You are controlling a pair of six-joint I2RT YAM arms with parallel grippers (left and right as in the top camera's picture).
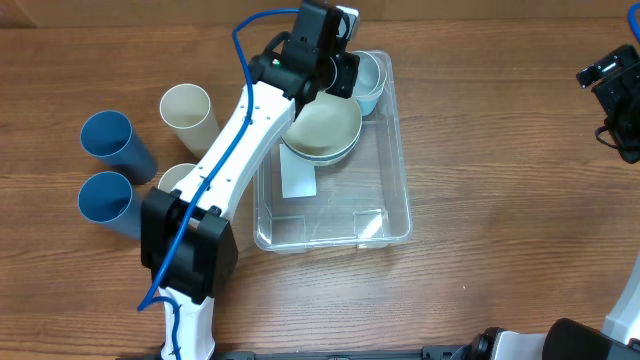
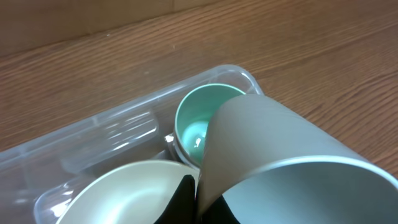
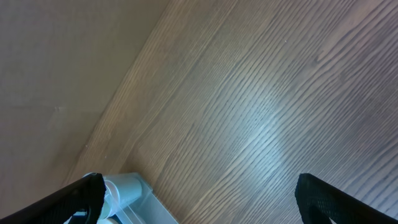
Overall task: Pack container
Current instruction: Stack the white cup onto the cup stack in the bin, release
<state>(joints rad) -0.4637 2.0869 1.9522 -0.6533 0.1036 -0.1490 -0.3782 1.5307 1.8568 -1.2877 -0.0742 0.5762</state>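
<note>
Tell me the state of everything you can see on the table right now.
Container: open, holds a bowl and a cup.
Cream bowl: upright inside it.
Light blue cup: upright in its far corner.
Held cream cup: gripped by left hand, above the container.
Right hand: open, empty.
Two blue cups: upright, on the table.
Two cream cups: upright, on the table.

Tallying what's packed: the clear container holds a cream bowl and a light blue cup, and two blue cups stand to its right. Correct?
Not quite. The overhead view shows the two blue cups standing to the left of the container, not its right. The cream bowl and light blue cup do sit inside it.
</note>
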